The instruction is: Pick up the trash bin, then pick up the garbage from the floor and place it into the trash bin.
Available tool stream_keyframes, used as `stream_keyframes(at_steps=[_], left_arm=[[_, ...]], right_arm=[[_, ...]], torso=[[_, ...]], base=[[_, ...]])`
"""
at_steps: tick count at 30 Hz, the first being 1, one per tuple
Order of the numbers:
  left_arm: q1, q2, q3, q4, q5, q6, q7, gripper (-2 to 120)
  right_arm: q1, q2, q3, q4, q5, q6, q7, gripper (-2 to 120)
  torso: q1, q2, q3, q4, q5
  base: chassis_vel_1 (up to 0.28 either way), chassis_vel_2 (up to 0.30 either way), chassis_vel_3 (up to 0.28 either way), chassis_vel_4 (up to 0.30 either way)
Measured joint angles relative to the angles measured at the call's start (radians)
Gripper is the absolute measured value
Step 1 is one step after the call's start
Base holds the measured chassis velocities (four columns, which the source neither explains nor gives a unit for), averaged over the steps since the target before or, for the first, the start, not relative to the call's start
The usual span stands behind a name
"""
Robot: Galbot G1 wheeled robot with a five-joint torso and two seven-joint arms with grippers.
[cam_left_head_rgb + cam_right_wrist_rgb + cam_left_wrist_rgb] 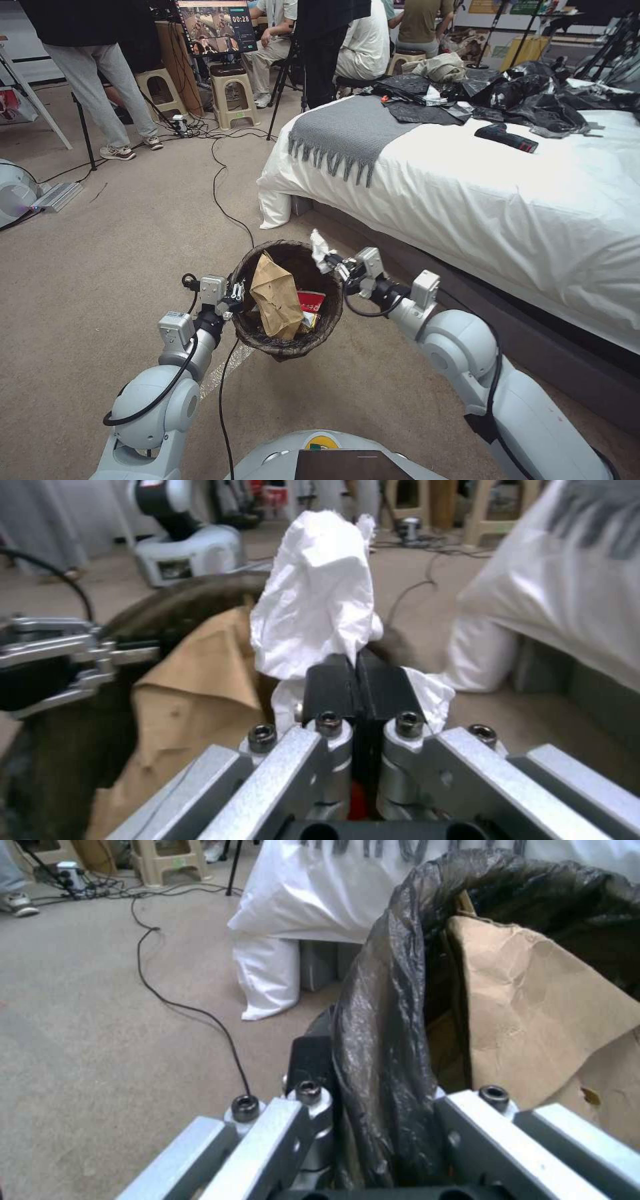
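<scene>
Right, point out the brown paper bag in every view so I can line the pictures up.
Head view: the brown paper bag stands in the trash bin, bottom centre, between the left gripper and the right gripper.
Left wrist view: it fills the right side, behind the bin liner.
Right wrist view: lower left, beside the white tissue.
Shared landmark: the white bed sheet corner.
</scene>
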Motion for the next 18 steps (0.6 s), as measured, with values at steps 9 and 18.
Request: stream_keyframes(at_steps=[9,18], left_arm=[[0.001,-0.003,-0.002,-0.004,0.002,0.000,-0.001,7],[-0.004,-0.006,0.000,-0.002,0.002,-0.001,-0.001,7]], right_arm=[[0.055,-0.006,-0.128,-0.034,-0.010,-0.024,0.008,0],[0.067,-0.009,-0.165,-0.038,-0.018,-0.053,0.080,21]], torso=[[0.000,0.000,0.000,-0.0001,0.0000],[0.000,0.000,0.000,-0.0001,0.0001]], base=[[0.000,0.000,0.000,0.000],[0.000,0.000,0.000,0.000]])
